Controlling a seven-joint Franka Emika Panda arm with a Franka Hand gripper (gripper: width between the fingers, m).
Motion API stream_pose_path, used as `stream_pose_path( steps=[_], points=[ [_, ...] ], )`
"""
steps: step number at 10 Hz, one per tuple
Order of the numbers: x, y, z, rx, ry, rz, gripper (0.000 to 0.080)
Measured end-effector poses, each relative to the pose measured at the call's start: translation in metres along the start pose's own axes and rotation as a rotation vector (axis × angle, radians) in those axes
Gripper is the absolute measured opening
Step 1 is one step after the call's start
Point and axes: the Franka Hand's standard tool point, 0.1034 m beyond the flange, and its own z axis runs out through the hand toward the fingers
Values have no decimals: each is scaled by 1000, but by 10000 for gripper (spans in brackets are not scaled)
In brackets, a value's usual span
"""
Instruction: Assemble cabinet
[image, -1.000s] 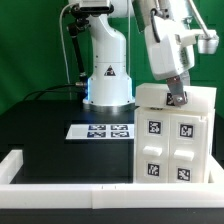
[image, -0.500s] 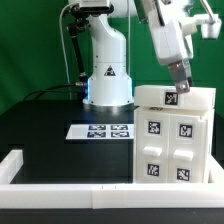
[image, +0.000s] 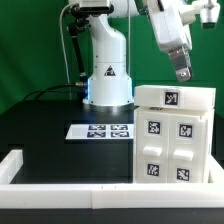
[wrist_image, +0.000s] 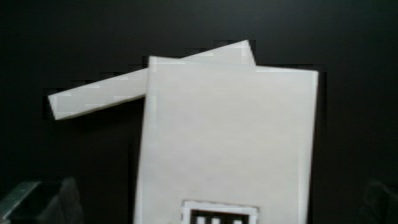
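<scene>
The cabinet (image: 175, 135) is a white box of blocky panels with black-and-white tags. It stands upright on the black table at the exterior view's right, with one tag on its top panel (image: 171, 97). My gripper (image: 182, 72) hangs in the air a little above that top, touching nothing. It is open and empty. In the wrist view the cabinet (wrist_image: 231, 130) lies below the gripper (wrist_image: 210, 205) as a white slab with an angled panel behind it. Two dark fingers show far out to the sides.
The marker board (image: 100, 131) lies flat on the table in front of the robot's base (image: 107, 75). A long white border rail (image: 70, 186) runs along the table's front and left edges. A green backdrop stands behind.
The gripper has let go of the cabinet's top and risen up. The cabinet has not moved.
</scene>
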Motion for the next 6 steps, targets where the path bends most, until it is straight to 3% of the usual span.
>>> stream_pose_path(
  steps=[1,2,3,6],
  points=[
    [1,3,4,-15,3,-24,797],
    [0,6,4,-67,12,-178,797],
    [-3,2,1,-91,4,-347,797],
    [-5,0,-2,-114,-19,-668,797]
  ],
)
